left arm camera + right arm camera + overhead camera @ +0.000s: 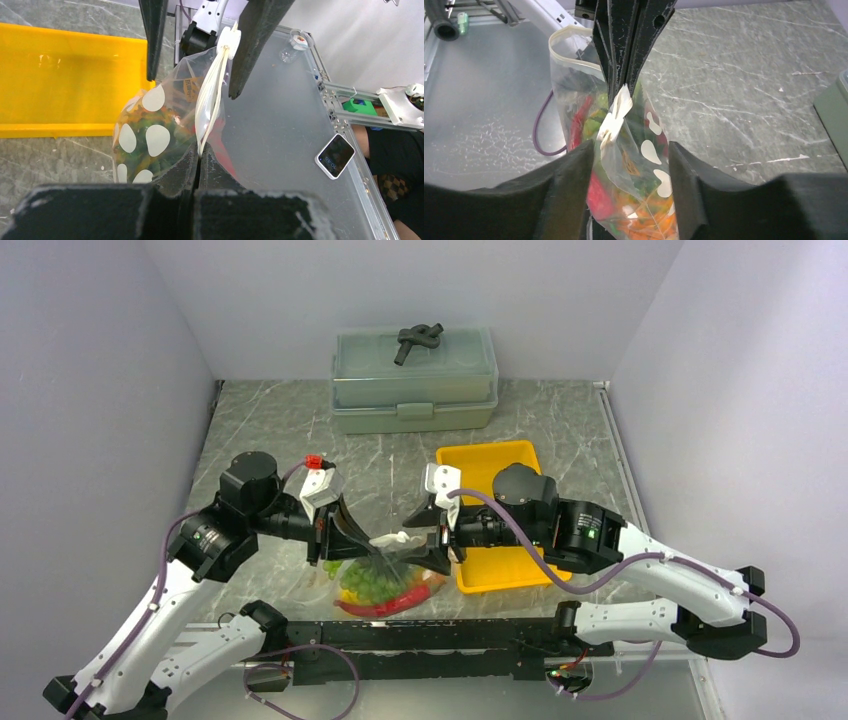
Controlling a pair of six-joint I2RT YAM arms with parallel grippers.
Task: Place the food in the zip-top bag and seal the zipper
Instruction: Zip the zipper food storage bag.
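Our left gripper (197, 159) is clenched partway along the zipper (210, 100). The zip-top bag (172, 125) stretches from its fingertips to our right gripper (629, 160). That one is released, with one finger either side of the bag at the zipper's far end. A red chili (392, 604) and green grapes (368, 582) lie inside the bag.
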